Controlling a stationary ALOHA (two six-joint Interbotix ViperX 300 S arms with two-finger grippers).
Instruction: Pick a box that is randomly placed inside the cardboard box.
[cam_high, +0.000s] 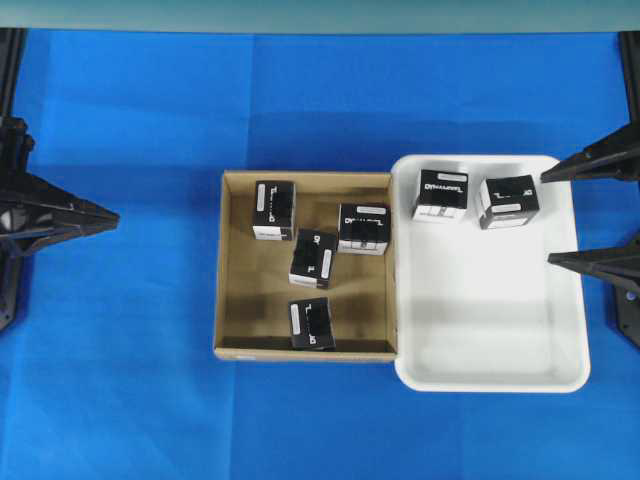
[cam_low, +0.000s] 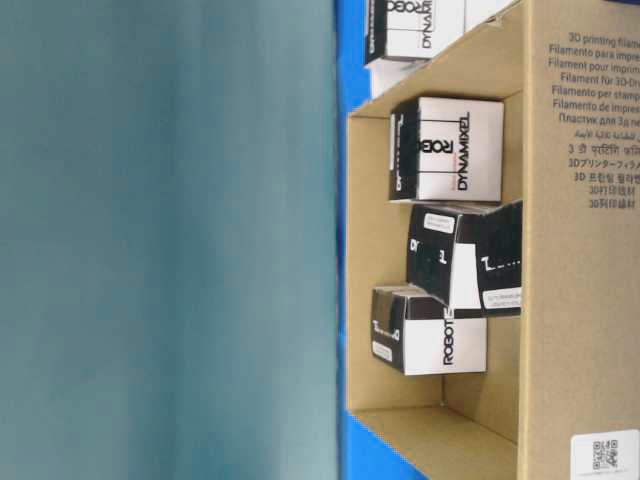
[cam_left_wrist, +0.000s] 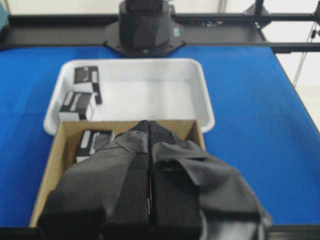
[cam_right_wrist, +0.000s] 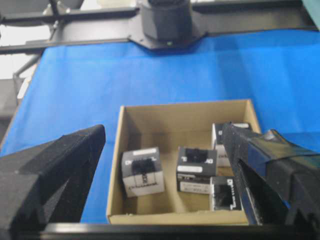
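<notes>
Brown cardboard box (cam_high: 232, 260) sits on the blue table cover (cam_high: 120, 400), its right wall touching a white plastic tray (cam_high: 490, 375). Four small black boxes lie inside the cardboard box: one near the far left corner (cam_high: 273, 209), one against the right wall (cam_high: 363, 228), one in the middle (cam_high: 313, 259) touching the corner of that one, and one close to the near wall (cam_high: 312, 323). Each shows a white label strip. Two more black boxes (cam_high: 441, 194) (cam_high: 509, 201) rest side by side at the far end of the tray.

Left gripper (cam_high: 112, 217) is parked at the left edge of the table, well apart from the cardboard box; its wrist view shows the two fingers (cam_left_wrist: 132, 170) pressed together with nothing between them. Right gripper (cam_high: 548, 218) hovers at the right edge of the tray, fingers spread wide, one tip near the tray's far right corner and the other by its right rim, holding nothing.

Table-level view shows three of the boxes inside the cardboard walls, lettering sideways.
</notes>
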